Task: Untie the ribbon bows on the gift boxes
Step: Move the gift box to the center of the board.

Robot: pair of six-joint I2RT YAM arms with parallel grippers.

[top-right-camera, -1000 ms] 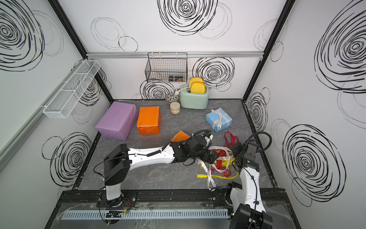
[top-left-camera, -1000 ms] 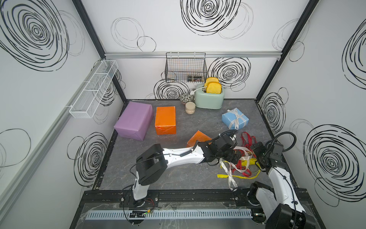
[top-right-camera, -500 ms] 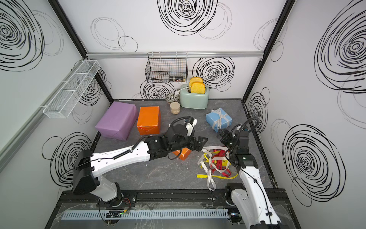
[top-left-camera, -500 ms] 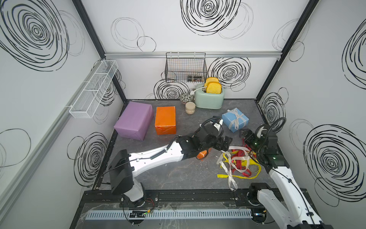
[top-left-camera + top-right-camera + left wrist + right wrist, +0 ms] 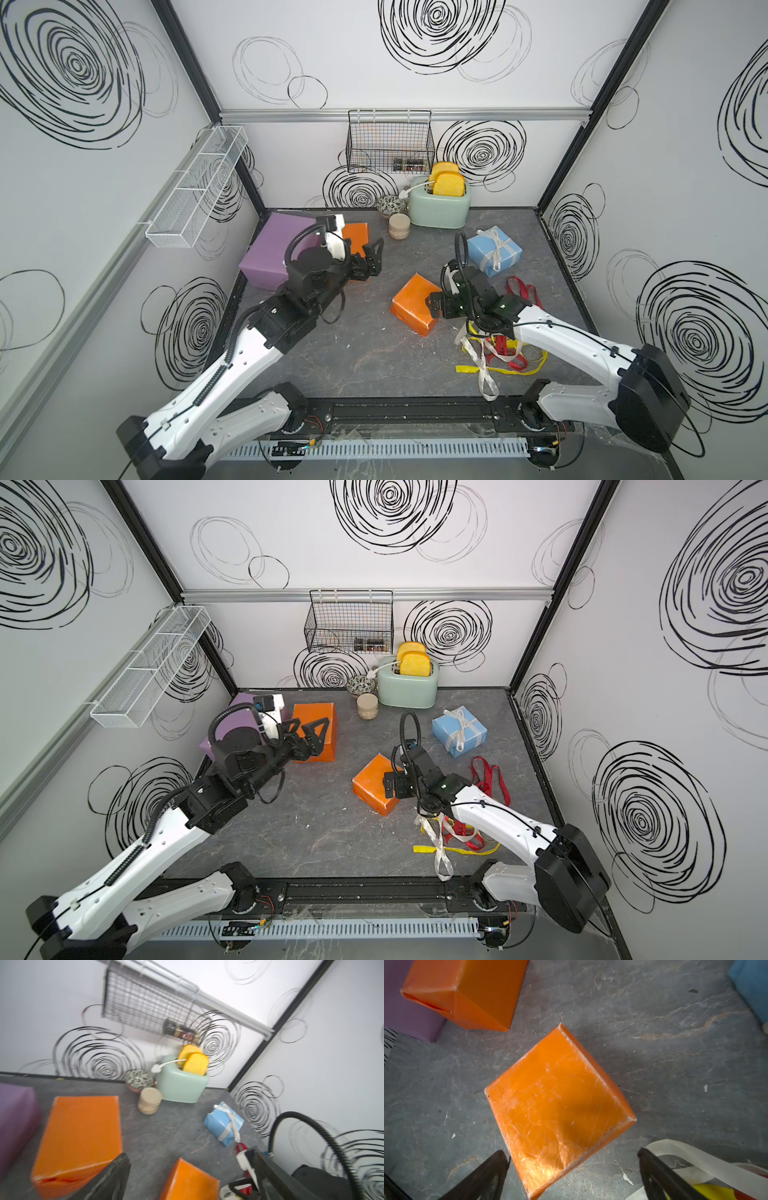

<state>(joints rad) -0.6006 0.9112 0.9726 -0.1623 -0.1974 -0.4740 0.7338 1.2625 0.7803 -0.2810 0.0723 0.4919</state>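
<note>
The left tool (image 5: pixel 309 727) is hanging spread wide near the bigger orange box (image 5: pixel 309 710). The right tool (image 5: pixel 573 1154), spread wide too, is hanging over the small orange box (image 5: pixel 558 1095).

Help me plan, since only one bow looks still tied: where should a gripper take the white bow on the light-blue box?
Probably pinch a loose tail of the white bow, not its knot, coming from above on the robot-facing side: the tails hang free over that edge of the light-blue box.
</note>
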